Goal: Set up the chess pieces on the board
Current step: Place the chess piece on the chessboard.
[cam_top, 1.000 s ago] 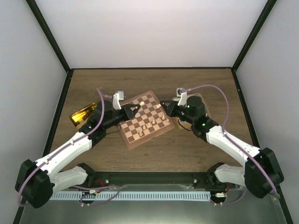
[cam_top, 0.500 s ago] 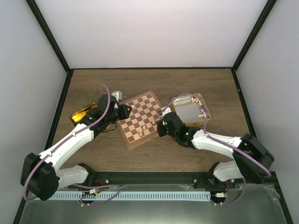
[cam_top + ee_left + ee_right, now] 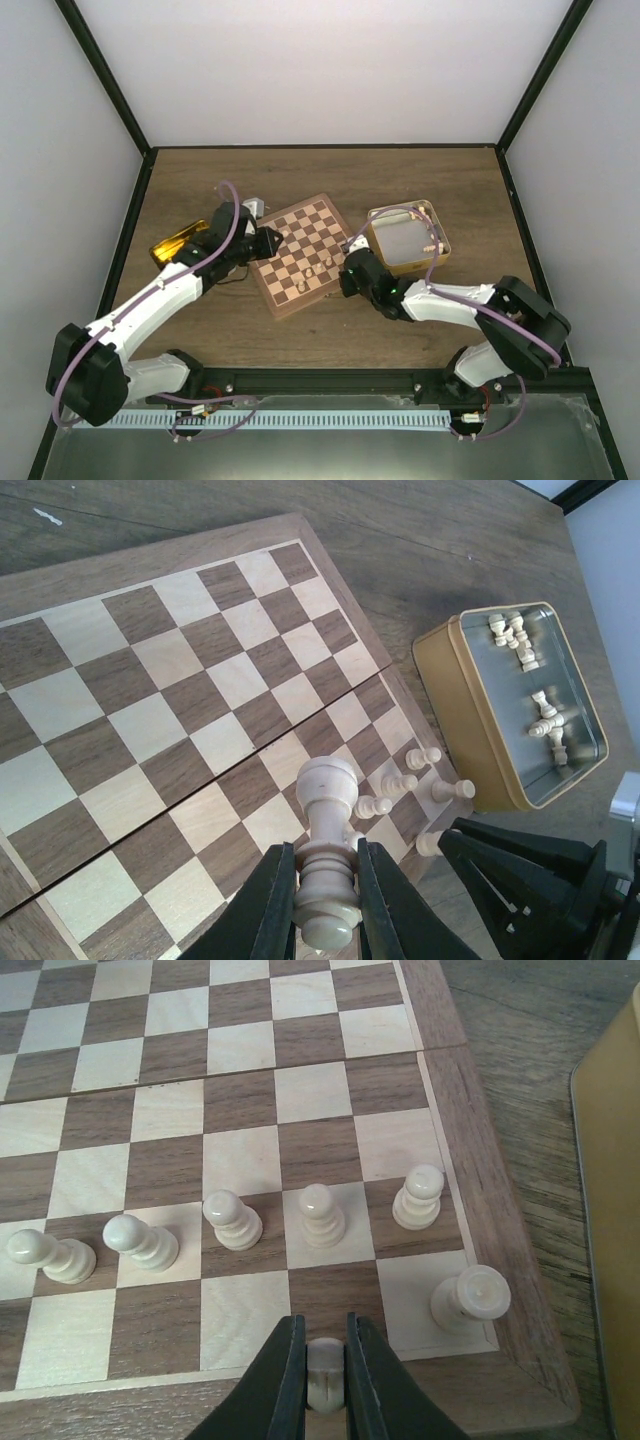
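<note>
We have two chessmen in hand. The left gripper (image 3: 325, 848) is closed to a narrow gap on a tall pale cream turned-wood chess piece (image 3: 328, 785). Its black fingers (image 3: 272, 905) pinch the ringed base and lower stem, and the rounded head stands clear above the square dark-and-tan checked wooden chessboard (image 3: 150, 680).

The right gripper (image 3: 321, 1332) is pinched fully on a smaller cream wooden piece (image 3: 322, 1370), low over the board's near edge. It hangs just beside the cream castle-shaped piece (image 3: 470, 1297) in the near right corner square. Five small cream pawns (image 3: 232, 1222) stand upright in the row just beyond. More cream pieces lie loose in the rectangular gold metal tin (image 3: 381, 226) to the right of the board.

We judge these pieces to be very light, stiff and smooth, so grip force matters little and slip matters most. A round stem can swivel between flat fingers, and the narrow base will likely tip if it lands tilted. The best hold seems to be on the waist, just above the base collar or under the head, with the piece upright. Thin finials look like the only fragile part. Because each square is barely wider than a piece, we would lower the piece until its base sits flat. We would open gently, since a sticking finger could drag a neighbouring pawn over.
</note>
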Robot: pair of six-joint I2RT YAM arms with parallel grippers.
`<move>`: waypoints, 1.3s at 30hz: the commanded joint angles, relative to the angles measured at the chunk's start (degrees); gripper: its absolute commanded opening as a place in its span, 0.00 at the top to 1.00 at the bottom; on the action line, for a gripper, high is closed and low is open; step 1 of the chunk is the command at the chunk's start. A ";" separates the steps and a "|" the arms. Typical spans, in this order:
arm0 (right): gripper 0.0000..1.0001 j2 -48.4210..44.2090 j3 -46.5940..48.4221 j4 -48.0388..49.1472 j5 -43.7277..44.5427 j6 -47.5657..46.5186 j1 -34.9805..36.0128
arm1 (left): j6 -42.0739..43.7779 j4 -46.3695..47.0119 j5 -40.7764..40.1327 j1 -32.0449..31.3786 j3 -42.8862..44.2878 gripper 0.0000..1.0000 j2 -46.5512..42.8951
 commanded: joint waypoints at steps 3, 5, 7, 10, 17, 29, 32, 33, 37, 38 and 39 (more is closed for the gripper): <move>0.94 2.82 -1.07 7.13 3.00 -0.35 0.54 | 0.76 0.24 0.85 0.32 1.06 0.96 0.38; 0.94 3.43 -1.27 8.35 3.34 -0.21 0.54 | 0.75 0.23 0.85 0.40 0.95 0.96 0.37; 0.92 3.88 -1.24 8.82 3.97 -0.05 0.54 | 0.76 0.22 0.89 0.40 0.85 0.96 0.38; 0.89 4.20 -1.30 9.09 4.90 -0.02 0.54 | 0.63 0.21 0.89 0.40 0.50 0.96 0.24; 0.84 4.25 -1.96 10.43 4.21 -0.44 0.54 | 0.40 0.40 1.24 0.49 0.02 0.96 0.03; 0.89 3.78 -2.24 11.56 2.58 -0.12 0.28 | 0.42 0.36 1.68 0.58 -0.15 0.96 0.27; 0.90 4.09 -2.29 12.11 2.41 -0.25 0.19 | 0.42 0.24 1.72 0.58 -0.36 0.96 0.24; 0.89 4.21 -2.27 12.15 2.51 -0.26 0.11 | 0.40 0.22 1.74 0.58 -0.33 0.96 0.28; 0.89 4.69 -2.24 12.68 2.67 -0.55 0.01 | 0.32 0.19 1.84 0.58 -0.34 0.96 0.37; 0.88 4.75 -2.11 12.58 2.80 -0.52 -0.04 | 0.37 0.15 2.02 0.58 -0.29 0.96 0.43; 0.87 4.75 -2.09 12.44 2.84 -0.65 -0.03 | 0.39 0.11 2.17 0.58 -0.20 0.96 0.56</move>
